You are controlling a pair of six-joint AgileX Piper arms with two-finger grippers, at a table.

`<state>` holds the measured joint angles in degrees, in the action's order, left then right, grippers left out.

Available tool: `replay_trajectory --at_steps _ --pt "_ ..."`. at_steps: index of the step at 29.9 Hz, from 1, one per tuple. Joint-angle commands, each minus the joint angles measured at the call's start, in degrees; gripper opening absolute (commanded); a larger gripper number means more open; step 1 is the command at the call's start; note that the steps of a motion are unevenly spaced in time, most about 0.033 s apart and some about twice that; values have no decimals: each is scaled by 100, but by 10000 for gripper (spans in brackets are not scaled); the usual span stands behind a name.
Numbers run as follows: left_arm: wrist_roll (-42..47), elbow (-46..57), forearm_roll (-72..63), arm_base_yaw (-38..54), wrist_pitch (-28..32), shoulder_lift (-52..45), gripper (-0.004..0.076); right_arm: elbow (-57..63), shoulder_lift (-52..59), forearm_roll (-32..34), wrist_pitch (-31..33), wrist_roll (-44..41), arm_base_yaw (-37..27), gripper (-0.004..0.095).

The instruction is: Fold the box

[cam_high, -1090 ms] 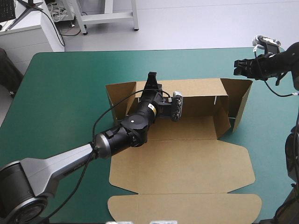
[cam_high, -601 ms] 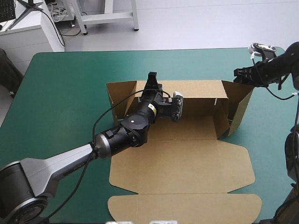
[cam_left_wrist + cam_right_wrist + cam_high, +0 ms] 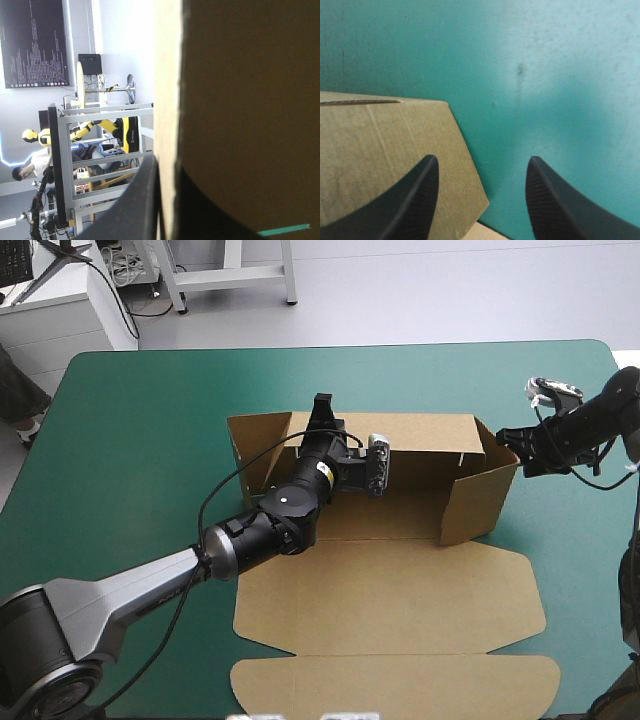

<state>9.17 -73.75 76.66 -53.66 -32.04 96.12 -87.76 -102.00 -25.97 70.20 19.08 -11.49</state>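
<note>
The brown box [image 3: 400, 590] lies in the middle of the table with its lid flat toward the near edge. Its back wall [image 3: 420, 430] stands raised. My left gripper [image 3: 322, 408] is shut on that wall's top edge near the left end; in the left wrist view the board [image 3: 240, 100] runs between the black fingers [image 3: 140, 200]. The right side wall [image 3: 480, 500] is swung inward. My right gripper [image 3: 512, 448] is open just outside it. In the right wrist view a brown flap [image 3: 385, 145] lies under one finger, with my right gripper [image 3: 482, 162] over the cover.
Bare teal-green cover [image 3: 140, 440] stretches left of the box and along the far edge. The right arm works close to the table's right edge [image 3: 625, 370]. The box's front flap [image 3: 400, 680] reaches near the table's front edge.
My right gripper has come down and toward the near side, beside the box's right end. The right side wall has swung inward from splayed out. The left arm has held still.
</note>
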Motion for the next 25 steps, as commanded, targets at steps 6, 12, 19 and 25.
replay_trajectory --at_steps 6,12,19,25 --pt "131 -174 104 -53 1 -243 -10 639 921 -400 140 617 -16 460" --pt "131 -174 104 -53 1 -243 -10 654 1339 -482 102 643 -16 460" --pt "141 -174 90 -53 1 -243 -10 901 1702 -754 162 659 -16 441" --pt "238 -174 115 -53 11 -243 -10 1510 2042 -1116 101 1230 -16 441"
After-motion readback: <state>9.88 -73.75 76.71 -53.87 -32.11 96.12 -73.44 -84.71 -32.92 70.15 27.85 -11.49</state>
